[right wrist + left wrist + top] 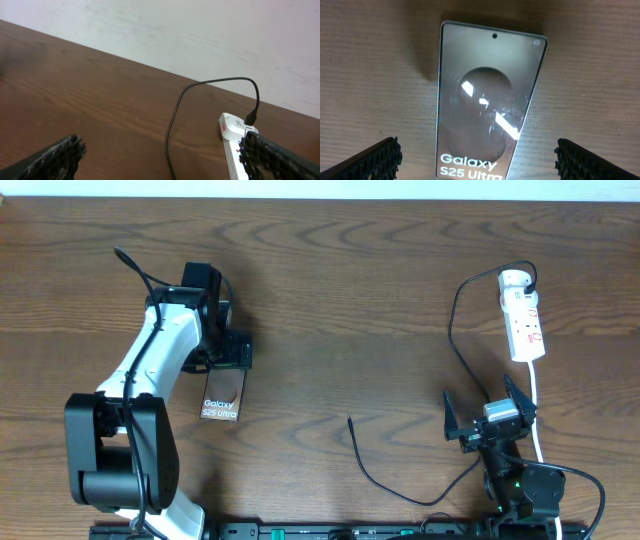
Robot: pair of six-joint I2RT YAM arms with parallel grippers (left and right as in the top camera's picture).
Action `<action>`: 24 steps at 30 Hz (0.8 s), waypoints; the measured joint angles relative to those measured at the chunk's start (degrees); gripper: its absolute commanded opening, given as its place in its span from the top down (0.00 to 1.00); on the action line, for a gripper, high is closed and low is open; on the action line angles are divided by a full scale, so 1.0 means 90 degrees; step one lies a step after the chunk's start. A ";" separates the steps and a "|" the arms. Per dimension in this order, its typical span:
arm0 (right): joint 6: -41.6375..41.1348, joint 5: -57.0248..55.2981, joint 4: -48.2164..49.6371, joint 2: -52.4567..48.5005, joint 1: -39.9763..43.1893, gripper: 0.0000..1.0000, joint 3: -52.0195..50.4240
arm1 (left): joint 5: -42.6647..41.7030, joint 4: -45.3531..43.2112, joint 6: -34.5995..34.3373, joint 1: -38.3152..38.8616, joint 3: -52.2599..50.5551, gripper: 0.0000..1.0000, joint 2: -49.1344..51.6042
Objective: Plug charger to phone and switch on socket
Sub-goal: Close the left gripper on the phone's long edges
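The phone (221, 398) lies flat on the wooden table, its "Galaxy S25 Ultra" lettering facing up. My left gripper (228, 358) hovers over its far end, open. In the left wrist view the phone (485, 100) lies between and beyond the open left gripper (477, 147), untouched. The charger, a thin black cable (452, 330), runs from the white socket (524, 315) in a long loop to its free plug tip (349, 419) mid-table. My right gripper (483, 402) stands open just below the socket, empty. The right wrist view shows the cable (172, 125) and socket (232, 132) ahead of the right gripper (162, 147).
A white cord (537, 415) runs from the socket toward the table's front edge, beside my right arm. A pale wall (200, 35) stands behind the table's far edge.
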State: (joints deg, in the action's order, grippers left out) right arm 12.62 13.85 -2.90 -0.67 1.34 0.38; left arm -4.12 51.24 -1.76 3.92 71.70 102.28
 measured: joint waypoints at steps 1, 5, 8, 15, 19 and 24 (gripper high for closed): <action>0.0000 -0.0002 0.0000 -0.0002 0.0000 0.01 0.0000 | 0.0000 -0.0051 -0.0002 0.0000 0.0000 0.02 0.0000; 0.0000 -0.0002 0.0000 0.0000 0.0000 0.01 0.0000 | 0.0000 -0.0223 -0.0070 -0.0002 -0.0015 0.02 -0.0002; -0.0002 0.0000 0.0000 0.0000 0.0000 0.01 0.0000 | -0.0002 -0.0481 -0.0117 0.0000 -0.0189 0.02 -0.0002; 0.0000 -0.0002 0.0000 0.0000 0.0000 0.01 0.0000 | 0.0000 -0.0959 -0.0136 0.0000 -0.0758 0.02 0.0000; -0.0002 0.0000 0.0000 -0.0002 0.0000 0.01 0.0000 | 0.0000 -0.1081 -0.0136 0.0000 -0.0857 0.02 -0.0002; -0.0002 0.0000 0.0000 0.0000 0.0000 0.01 0.0000 | -0.0002 -0.1083 -0.0136 0.0000 -0.0860 0.02 -0.0002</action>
State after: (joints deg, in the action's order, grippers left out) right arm 12.60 13.85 -2.90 -0.67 1.34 0.38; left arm -4.14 41.50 -2.98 3.92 63.96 102.26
